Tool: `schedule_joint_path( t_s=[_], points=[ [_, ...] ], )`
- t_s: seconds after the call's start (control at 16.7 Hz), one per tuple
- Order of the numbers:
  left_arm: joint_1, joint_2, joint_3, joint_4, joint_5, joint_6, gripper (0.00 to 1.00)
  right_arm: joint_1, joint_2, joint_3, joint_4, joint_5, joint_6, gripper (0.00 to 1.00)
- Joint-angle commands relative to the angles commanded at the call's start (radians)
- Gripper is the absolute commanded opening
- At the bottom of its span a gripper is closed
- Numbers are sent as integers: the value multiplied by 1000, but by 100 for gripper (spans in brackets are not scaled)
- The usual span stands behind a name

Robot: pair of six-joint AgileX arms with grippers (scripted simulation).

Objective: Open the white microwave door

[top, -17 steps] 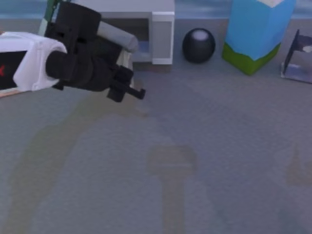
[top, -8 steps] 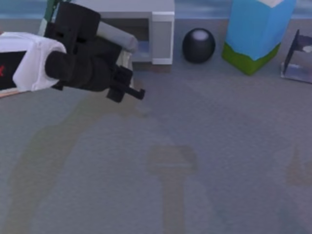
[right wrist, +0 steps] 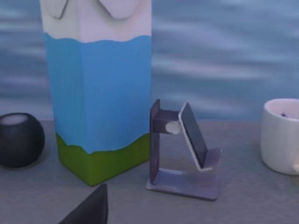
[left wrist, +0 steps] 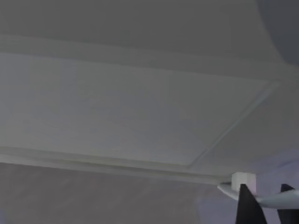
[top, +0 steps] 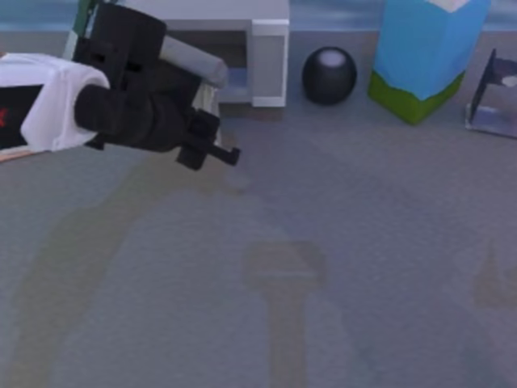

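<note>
1. Right now your left gripper (top: 226, 153) sits at the top view's upper left, just in front of the white microwave (top: 271, 56), its dark fingers pointing toward the table's right. In the left wrist view two dark fingertips (left wrist: 247, 205) stand on either side of a thin pale edge with a small white block beside it; you can read that as the handle edge of the microwave door (left wrist: 140, 116) lying between them, though whether they press on it cannot be told.
2. That door fills nearly the whole left wrist view, very close to the gripper: a flat pale panel with a white frame and a large greyish window.
3. From above, most of the door is hidden under your left arm; only a narrow pale strip shows beside the wrist. The microwave's grey cavity looks exposed, and the plain white control strip stands at its right end, against the table's far edge.
4. Your right arm stays out of the top view; only a dark fingertip (right wrist: 88, 210) shows in its own wrist view.
5. Count for yourself: one microwave, one black ball (top: 329, 74), one blue-and-green carton (top: 424, 56), one phone stand (right wrist: 184, 158), and one white mug (right wrist: 280, 135).
</note>
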Motion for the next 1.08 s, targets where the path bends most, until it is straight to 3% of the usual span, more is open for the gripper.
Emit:
schedule_joint_path(
  t_s=[0.66,1.08],
  points=[
    [29,-18,-19,-12,54,67,0,0,0,0,0,0,0,100],
    [30,-18,-20,-12,56,69,0,0,0,0,0,0,0,100]
  ],
)
